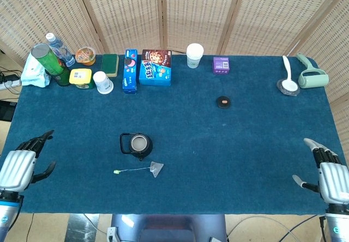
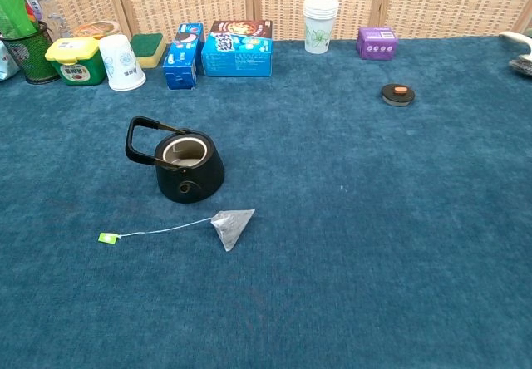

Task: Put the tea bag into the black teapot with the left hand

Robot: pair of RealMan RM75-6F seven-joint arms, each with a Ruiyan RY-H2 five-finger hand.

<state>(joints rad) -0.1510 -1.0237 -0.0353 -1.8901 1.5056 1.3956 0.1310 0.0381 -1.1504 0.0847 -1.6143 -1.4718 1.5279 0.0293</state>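
Observation:
A black teapot (image 1: 137, 144) (image 2: 187, 165) stands open-topped on the blue cloth, its handle pointing left. Just in front of it lies a pyramid tea bag (image 1: 157, 169) (image 2: 233, 226), flat on the cloth, with a string running left to a green tag (image 1: 116, 171) (image 2: 108, 238). My left hand (image 1: 20, 163) hovers at the table's left front corner, far from both, fingers apart and empty. At the right front corner my right hand (image 1: 329, 174) is likewise empty with fingers spread. Neither hand shows in the chest view.
The teapot lid (image 1: 223, 102) (image 2: 398, 94) lies apart, toward the back right. Along the back edge stand boxes (image 1: 155, 67), paper cups (image 1: 194, 55), a purple box (image 1: 221, 65), cans and bottles (image 1: 49, 62). A white brush (image 1: 288, 78) and a lint roller (image 1: 312, 74) lie at the far right.

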